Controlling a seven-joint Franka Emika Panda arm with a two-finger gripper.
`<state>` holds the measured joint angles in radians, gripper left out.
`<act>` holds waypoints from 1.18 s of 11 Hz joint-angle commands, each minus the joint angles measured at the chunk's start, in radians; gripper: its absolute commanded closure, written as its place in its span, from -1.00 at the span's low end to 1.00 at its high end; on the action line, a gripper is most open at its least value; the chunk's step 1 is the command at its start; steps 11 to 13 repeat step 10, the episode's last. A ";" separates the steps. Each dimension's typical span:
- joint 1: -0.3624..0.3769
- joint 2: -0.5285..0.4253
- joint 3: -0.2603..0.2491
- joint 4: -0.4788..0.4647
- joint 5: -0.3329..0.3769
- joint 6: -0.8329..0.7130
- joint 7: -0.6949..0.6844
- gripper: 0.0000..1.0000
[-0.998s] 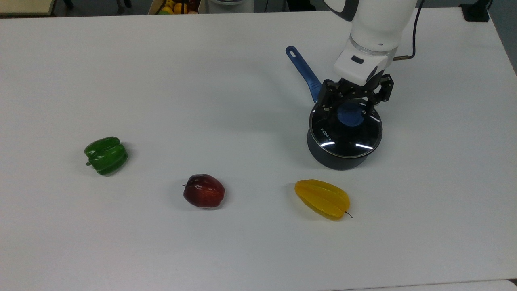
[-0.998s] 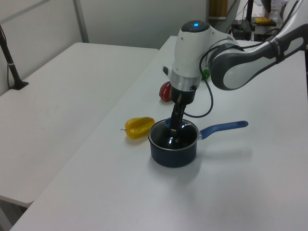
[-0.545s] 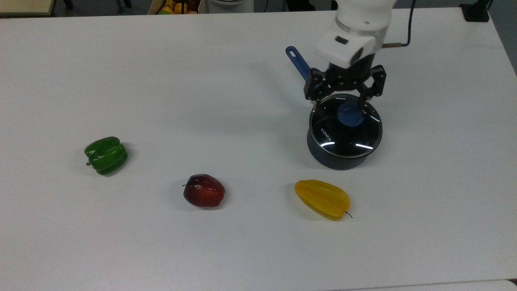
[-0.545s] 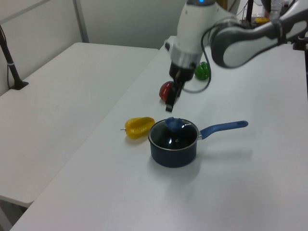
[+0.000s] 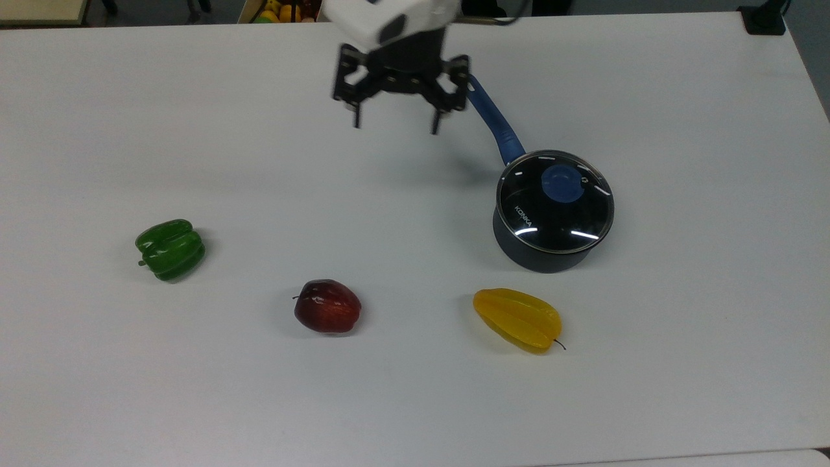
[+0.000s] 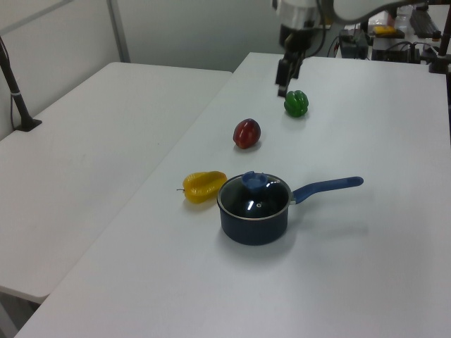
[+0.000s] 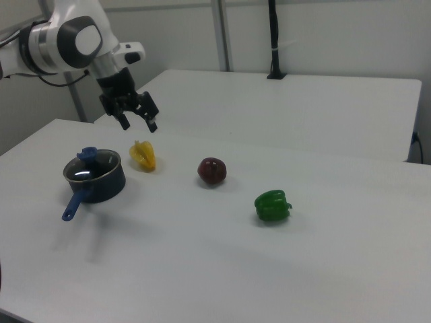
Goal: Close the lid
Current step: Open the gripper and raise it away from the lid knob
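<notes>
Lid (image 5: 555, 202) sits on pot (image 5: 543, 254); pincer (image 5: 395, 124) wide apart, empty.

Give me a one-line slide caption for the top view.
Round clear glass lid with blue knob sits on the dark saucepan; open black two-finger gripper hangs apart, empty.

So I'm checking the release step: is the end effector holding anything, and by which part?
Nothing is held. The end effector is open and empty above the table, apart from the pot. The lid sits on the pot.
</notes>
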<state>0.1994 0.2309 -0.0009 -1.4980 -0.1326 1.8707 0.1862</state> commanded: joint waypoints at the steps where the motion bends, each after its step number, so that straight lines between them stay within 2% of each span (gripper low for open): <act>1: -0.147 -0.186 0.018 -0.169 0.022 -0.074 -0.129 -1.00; 3: -0.214 -0.231 0.024 -0.173 0.024 -0.201 -0.140 -1.00; 5: -0.255 -0.251 0.038 -0.174 0.043 -0.245 -0.201 -1.00; 7: -0.258 -0.245 0.027 -0.160 0.082 -0.234 -0.200 -1.00; 13: -0.261 -0.229 0.027 -0.133 0.084 -0.232 -0.201 -1.00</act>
